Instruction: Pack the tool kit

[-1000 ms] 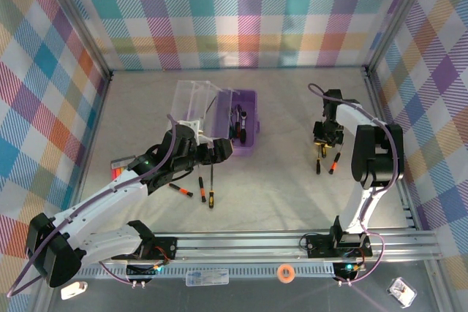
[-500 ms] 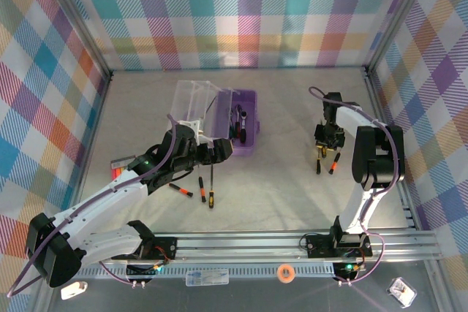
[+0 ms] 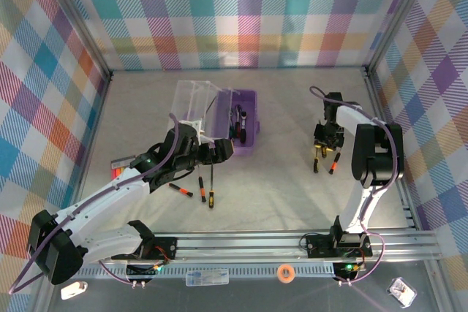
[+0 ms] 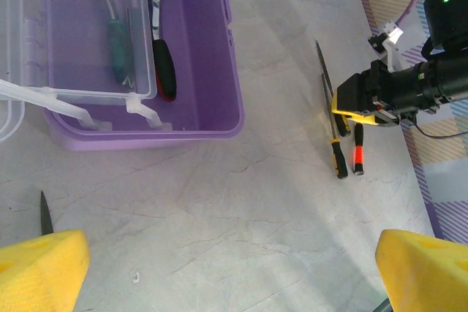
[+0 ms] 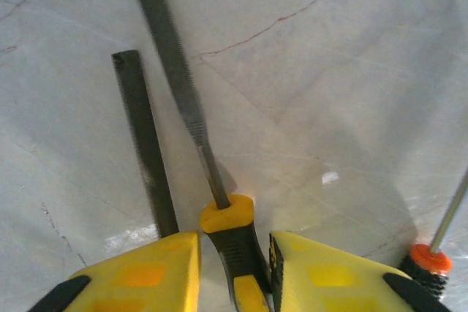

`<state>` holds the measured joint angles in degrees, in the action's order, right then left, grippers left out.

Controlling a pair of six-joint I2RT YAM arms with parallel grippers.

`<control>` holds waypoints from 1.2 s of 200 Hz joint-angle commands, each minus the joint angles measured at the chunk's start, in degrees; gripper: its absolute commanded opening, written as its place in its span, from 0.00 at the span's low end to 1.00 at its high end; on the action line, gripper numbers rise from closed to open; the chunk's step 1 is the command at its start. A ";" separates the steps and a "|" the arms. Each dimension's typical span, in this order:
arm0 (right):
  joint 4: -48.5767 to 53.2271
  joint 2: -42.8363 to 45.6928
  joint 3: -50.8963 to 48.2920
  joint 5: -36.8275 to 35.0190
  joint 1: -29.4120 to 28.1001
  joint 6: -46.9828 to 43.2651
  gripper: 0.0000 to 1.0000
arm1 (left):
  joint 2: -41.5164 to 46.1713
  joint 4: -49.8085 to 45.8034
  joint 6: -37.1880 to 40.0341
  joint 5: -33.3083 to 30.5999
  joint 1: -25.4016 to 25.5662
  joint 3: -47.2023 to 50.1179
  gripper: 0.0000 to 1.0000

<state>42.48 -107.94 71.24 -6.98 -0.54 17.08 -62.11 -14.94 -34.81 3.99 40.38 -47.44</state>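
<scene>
1. While my left tool [image 4: 234, 275] hangs spread wide, the purple case [image 4: 208, 71] sits just ahead on the counter [image 4: 256, 202], clear lid [image 4: 73, 27] raised.
2. My right tool [image 5: 235, 250] straddles the handle of a file [image 5: 175, 85] on the counter, well right of the case; I cannot tell whether it grips.
3. Screwdrivers [image 3: 211, 180] lie on the counter beside my left arm.

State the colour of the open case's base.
Purple; the case shows best in the left wrist view.

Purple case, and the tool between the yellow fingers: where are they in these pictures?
purple case [image 4: 194, 49], left wrist view, bare floor inside it.
file [image 5: 178, 71], right wrist view, middle of its toothed blade.
</scene>
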 commanded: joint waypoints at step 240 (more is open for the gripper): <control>-1.39 17.21 6.58 7.25 -22.28 11.56 0.16 | 11.52 -20.83 -2.19 -24.69 -12.74 -3.71 1.00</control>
<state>43.00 -90.35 73.67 -3.09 -15.14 22.79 -50.61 -29.45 -35.62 -17.58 33.71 -49.32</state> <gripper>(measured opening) 0.162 0.997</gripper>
